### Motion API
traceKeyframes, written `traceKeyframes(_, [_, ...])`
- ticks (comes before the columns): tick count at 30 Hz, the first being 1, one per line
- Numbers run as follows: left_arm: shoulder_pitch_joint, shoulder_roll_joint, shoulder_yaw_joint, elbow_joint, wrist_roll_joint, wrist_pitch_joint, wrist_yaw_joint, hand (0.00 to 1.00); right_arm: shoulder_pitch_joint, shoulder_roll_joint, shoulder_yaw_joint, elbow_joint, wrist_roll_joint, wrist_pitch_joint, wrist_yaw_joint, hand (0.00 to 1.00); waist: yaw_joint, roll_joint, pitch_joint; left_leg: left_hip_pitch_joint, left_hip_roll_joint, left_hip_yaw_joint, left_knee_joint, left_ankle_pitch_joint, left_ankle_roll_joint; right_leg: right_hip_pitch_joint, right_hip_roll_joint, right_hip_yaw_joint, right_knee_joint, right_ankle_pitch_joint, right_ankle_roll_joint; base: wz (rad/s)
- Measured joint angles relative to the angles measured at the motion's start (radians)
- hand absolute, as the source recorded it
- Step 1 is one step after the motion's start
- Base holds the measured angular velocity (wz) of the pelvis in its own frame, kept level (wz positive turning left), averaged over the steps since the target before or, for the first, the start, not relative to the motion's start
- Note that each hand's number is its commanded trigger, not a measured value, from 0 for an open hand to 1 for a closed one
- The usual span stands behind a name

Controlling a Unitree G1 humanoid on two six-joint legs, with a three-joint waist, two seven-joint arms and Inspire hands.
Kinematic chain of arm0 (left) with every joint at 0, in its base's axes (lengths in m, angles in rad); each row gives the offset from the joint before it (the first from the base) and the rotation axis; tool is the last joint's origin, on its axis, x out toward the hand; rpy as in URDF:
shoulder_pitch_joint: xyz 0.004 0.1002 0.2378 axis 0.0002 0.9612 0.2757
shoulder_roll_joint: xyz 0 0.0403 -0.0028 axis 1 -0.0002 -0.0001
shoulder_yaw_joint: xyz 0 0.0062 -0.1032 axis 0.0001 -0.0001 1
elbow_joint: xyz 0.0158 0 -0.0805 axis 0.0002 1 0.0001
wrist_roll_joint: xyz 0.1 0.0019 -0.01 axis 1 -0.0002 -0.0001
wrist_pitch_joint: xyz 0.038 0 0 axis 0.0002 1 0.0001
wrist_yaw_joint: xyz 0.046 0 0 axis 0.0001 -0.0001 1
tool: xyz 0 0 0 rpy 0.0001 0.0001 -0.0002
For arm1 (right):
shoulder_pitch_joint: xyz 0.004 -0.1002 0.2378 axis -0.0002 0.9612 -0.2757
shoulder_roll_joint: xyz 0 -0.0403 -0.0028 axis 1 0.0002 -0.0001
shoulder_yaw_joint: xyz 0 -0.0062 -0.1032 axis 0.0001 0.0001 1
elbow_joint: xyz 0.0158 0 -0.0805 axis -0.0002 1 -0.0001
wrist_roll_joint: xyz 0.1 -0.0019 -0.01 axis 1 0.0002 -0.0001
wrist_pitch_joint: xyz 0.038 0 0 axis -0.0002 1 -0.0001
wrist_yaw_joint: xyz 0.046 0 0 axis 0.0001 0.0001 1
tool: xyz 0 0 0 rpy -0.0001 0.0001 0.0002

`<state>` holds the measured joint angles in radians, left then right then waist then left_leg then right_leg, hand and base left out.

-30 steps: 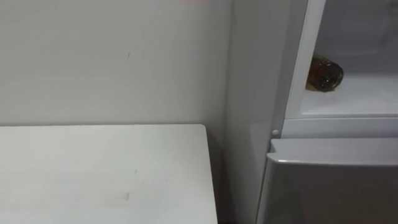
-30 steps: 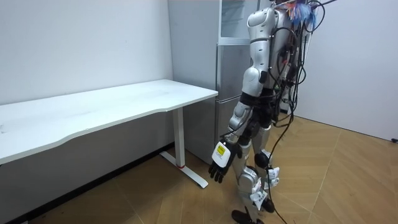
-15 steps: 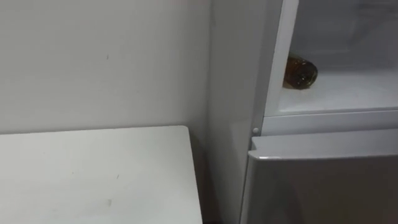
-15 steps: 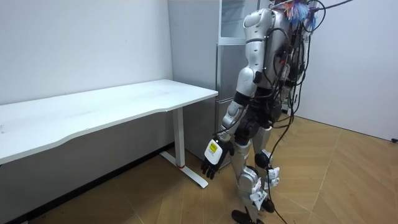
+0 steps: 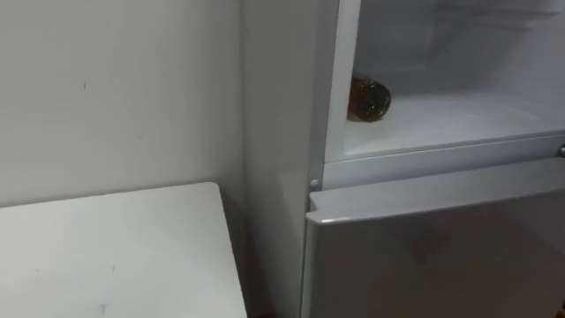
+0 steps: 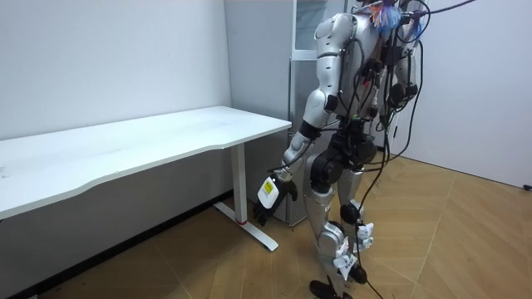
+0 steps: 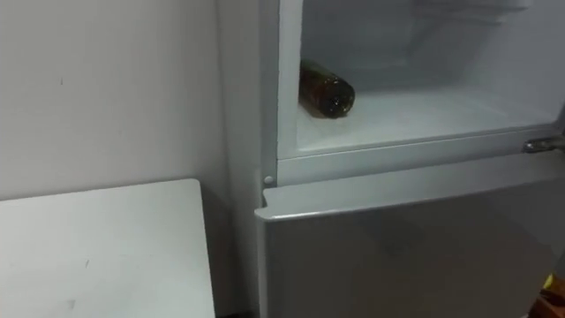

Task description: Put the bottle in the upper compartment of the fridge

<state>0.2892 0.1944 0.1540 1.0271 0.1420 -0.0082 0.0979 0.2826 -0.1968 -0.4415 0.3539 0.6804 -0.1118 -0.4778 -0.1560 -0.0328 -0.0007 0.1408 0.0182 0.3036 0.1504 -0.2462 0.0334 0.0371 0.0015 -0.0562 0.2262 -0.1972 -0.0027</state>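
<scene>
Brown bottle [image 5: 369, 98] lies on its side in the open upper fridge [image 5: 441, 150], lengthwise front to back, well above the left hand [image 6: 268, 199], which hangs empty, fingers loose.

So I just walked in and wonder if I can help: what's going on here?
The robot stands facing the fridge, next to the white table. The upper compartment is open, and a brown bottle lies on its side inside, by the left wall. Nothing holds the bottle; the robot's left hand hangs open at its side near the table's end. The lower door is shut.
</scene>
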Motion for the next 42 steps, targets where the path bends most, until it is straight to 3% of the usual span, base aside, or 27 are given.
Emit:
traceKeyframes(3, [0.009, 0.001, 0.002, -0.019, -0.001, -0.005, 0.000, 0.00, -0.016, -0.015, -0.061, -0.098, 0.017, -0.005, -0.085, 0.00, -0.008, 0.000, 0.0005, -0.014, 0.001, 0.022, 0.002, 0.000, 0.000, -0.020, 0.001, 0.011, 0.013, 0.000, 0.000, -0.21])
traceKeyframes(5, [0.008, 0.002, 0.002, -0.022, -0.001, -0.007, 0.001, 0.00, -0.028, -0.045, -0.093, -0.140, 0.029, -0.012, -0.150, 0.00, -0.023, -0.005, -0.0001, -0.014, 0.000, 0.026, 0.003, 0.000, 0.000, -0.021, 0.002, 0.014, 0.015, 0.000, 0.000, -0.02])
traceKeyframes(8, [0.009, 0.003, 0.002, -0.022, 0.003, -0.007, 0.004, 0.00, -0.048, -0.052, -0.105, -0.236, 0.020, -0.025, -0.234, 0.00, -0.028, -0.011, 0.0014, -0.013, 0.001, 0.042, 0.001, 0.000, 0.000, -0.038, 0.004, 0.025, 0.036, -0.005, -0.001, -0.13])
traceKeyframes(13, [0.013, 0.008, 0.002, -0.024, 0.005, -0.007, 0.004, 0.00, -0.048, -0.061, -0.146, -0.376, 0.020, -0.042, -0.304, 0.00, -0.036, -0.020, 0.0009, -0.011, 0.002, 0.043, 0.000, 0.000, -0.001, -0.043, 0.005, 0.024, 0.030, -0.007, -0.002, -0.02])
traceKeyframes(19, [0.024, 0.016, 0.002, -0.018, 0.006, -0.007, 0.008, 0.00, -0.069, -0.109, -0.184, -0.426, -0.035, -0.045, -0.397, 0.00, -0.037, -0.028, -0.0001, -0.031, 0.001, 0.043, 0.001, 0.000, -0.001, -0.060, 0.004, 0.024, 0.032, -0.005, -0.002, 0.00])
traceKeyframes(23, [0.036, 0.014, 0.002, -0.016, 0.006, -0.007, 0.010, 0.00, -0.083, -0.113, -0.217, -0.504, -0.078, -0.051, -0.445, 0.00, -0.035, -0.023, -0.0028, -0.043, 0.002, 0.043, 0.002, 0.000, -0.001, -0.067, 0.005, 0.022, 0.033, -0.005, -0.002, 0.00])
traceKeyframes(25, [0.035, 0.014, 0.000, -0.015, 0.007, -0.007, 0.011, 0.00, -0.084, -0.113, -0.217, -0.541, -0.109, -0.051, -0.458, 0.00, -0.034, -0.015, -0.0066, -0.045, 0.002, 0.044, 0.002, 0.000, -0.001, -0.075, 0.005, 0.022, 0.040, -0.004, -0.003, 0.00])
traceKeyframes(31, [0.034, 0.016, -0.001, 0.020, 0.027, -0.006, 0.024, 0.00, -0.087, -0.113, -0.214, -0.607, -0.183, -0.052, -0.458, 0.00, -0.031, -0.019, 0.0002, -0.045, 0.003, 0.044, 0.010, 0.000, -0.001, -0.074, 0.002, 0.012, 0.048, -0.004, -0.003, 0.00])
traceKeyframes(42, [0.025, 0.016, -0.019, 0.064, 0.027, 0.005, 0.024, 0.00, -0.083, -0.113, -0.206, -0.618, -0.250, -0.051, -0.462, 0.00, -0.029, -0.019, 0.0007, -0.041, 0.006, 0.041, 0.017, -0.001, -0.001, -0.072, 0.002, -0.002, 0.043, -0.003, -0.006, 0.00])
